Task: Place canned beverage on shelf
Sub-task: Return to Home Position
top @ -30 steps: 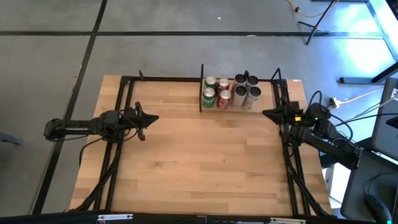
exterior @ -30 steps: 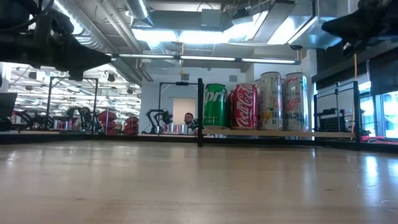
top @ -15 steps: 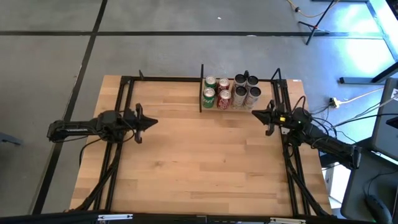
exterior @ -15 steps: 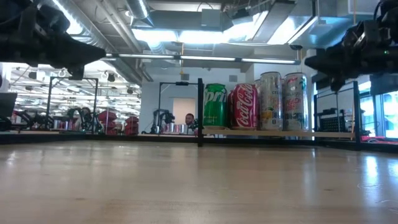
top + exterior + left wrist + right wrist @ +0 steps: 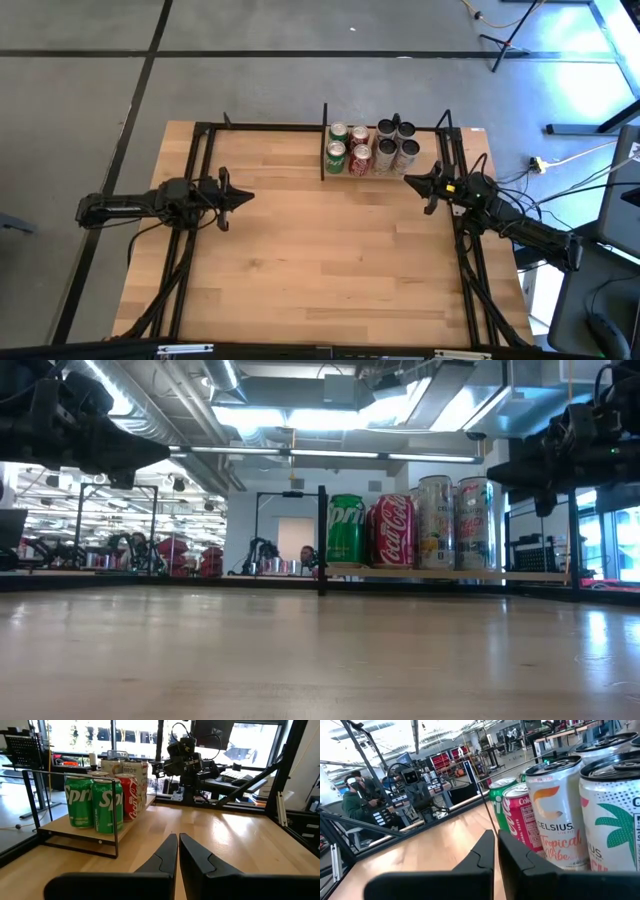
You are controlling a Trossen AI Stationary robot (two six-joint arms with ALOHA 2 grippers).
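Left gripper [image 5: 245,195], right gripper [image 5: 410,181]: fingers pressed together, empty. Glossy cylindrical cans [image 5: 391,531] stand upright on far shelf [image 5: 500,575], which has thin black rods and a pale wooden board.

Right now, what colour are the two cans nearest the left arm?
Green, white lettering; the cans show best in the left wrist view.

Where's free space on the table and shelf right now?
Tabletop is bare between left tool and right tool, and beside the shelf on the left arm's side. Cans crowd the shelf from its left post. Only its right end is bare, near the right tool.
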